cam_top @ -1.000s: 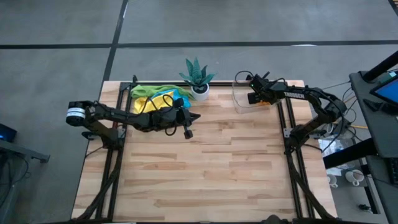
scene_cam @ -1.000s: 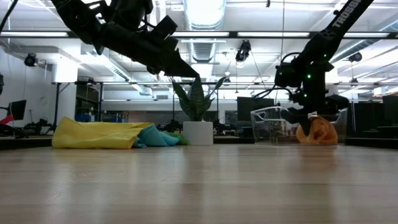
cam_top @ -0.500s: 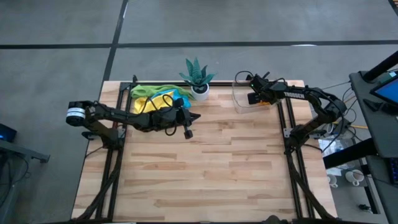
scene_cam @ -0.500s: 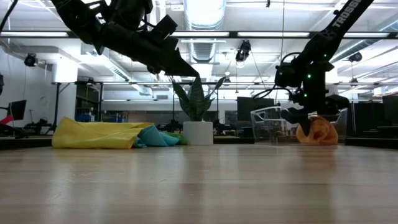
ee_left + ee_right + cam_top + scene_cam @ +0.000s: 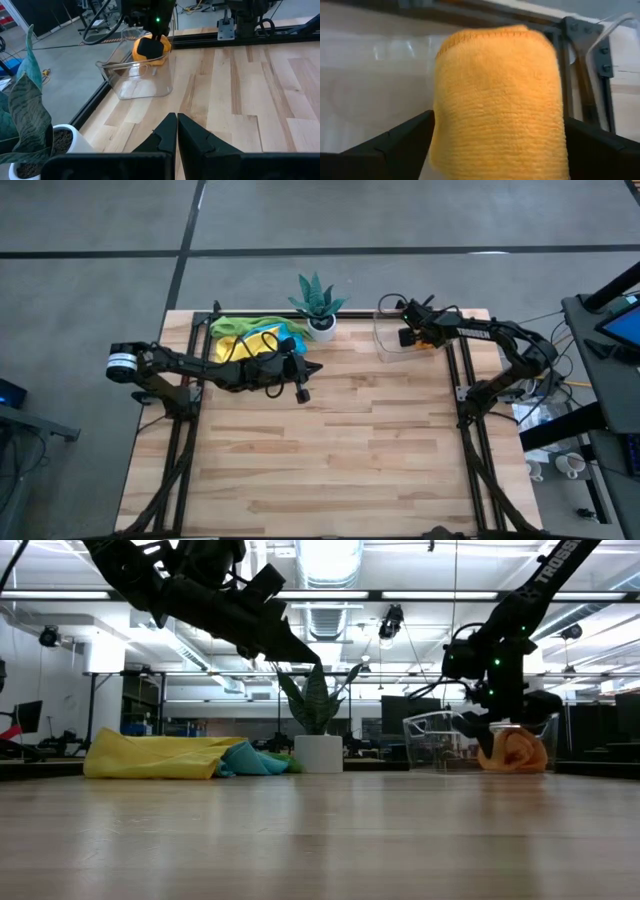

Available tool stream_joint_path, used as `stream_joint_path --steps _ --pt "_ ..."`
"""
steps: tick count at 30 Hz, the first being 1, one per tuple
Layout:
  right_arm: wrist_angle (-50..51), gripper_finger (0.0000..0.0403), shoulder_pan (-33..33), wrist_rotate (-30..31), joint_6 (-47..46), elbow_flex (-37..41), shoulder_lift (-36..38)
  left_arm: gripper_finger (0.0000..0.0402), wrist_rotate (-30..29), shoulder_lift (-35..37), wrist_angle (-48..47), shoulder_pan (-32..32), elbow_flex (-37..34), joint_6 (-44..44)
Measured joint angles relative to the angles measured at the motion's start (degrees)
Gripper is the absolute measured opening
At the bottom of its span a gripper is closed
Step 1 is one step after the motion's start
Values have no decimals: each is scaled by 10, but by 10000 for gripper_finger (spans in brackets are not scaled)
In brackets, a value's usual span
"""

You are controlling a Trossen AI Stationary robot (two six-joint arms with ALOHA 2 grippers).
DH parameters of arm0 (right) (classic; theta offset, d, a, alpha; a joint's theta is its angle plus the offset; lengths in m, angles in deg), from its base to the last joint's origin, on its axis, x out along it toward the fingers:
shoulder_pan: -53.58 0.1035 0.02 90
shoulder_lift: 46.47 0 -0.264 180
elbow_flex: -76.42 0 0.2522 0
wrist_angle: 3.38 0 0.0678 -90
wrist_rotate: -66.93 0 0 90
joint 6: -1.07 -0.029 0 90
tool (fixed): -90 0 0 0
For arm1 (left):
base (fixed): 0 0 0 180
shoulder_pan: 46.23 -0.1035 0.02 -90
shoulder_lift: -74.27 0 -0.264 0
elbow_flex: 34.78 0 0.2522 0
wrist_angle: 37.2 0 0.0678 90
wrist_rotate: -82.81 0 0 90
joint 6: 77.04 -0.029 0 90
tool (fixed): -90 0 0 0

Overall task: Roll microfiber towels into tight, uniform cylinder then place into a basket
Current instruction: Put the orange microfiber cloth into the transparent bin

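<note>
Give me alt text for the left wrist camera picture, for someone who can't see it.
A clear plastic basket on a wooden table holds a rolled orange towel, with the right arm's gripper over the roll. The left gripper's shut fingers point toward it, beside a potted plant.

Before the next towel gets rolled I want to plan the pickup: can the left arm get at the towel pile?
Probably yes. The left gripper, shut, hangs above bare wood right beside the pile of yellow, green and blue towels, with nothing between them; the potted plant stands off to one side.
</note>
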Motion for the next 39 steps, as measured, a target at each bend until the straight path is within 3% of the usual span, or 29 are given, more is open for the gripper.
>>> stream_joint_path --steps 8,17,25,29,34,37,39 --pt "2 378 0 20 -22 0 38 0 0 0 -1 0 0 0" --pt "1 378 1 16 -23 0 131 0 0 0 -1 0 0 0" --pt "-33 378 69 -2 6 5 192 0 0 0 1 0 0 0" --pt "-66 378 112 7 12 18 186 0 1 0 1 0 0 0" --pt "-58 375 118 -1 30 18 148 0 1 0 1 0 0 0" --pt "-45 341 104 -15 32 4 116 0 2 0 1 0 0 0" --pt "-29 293 95 -16 38 -8 90 0 2 0 1 0 0 0"
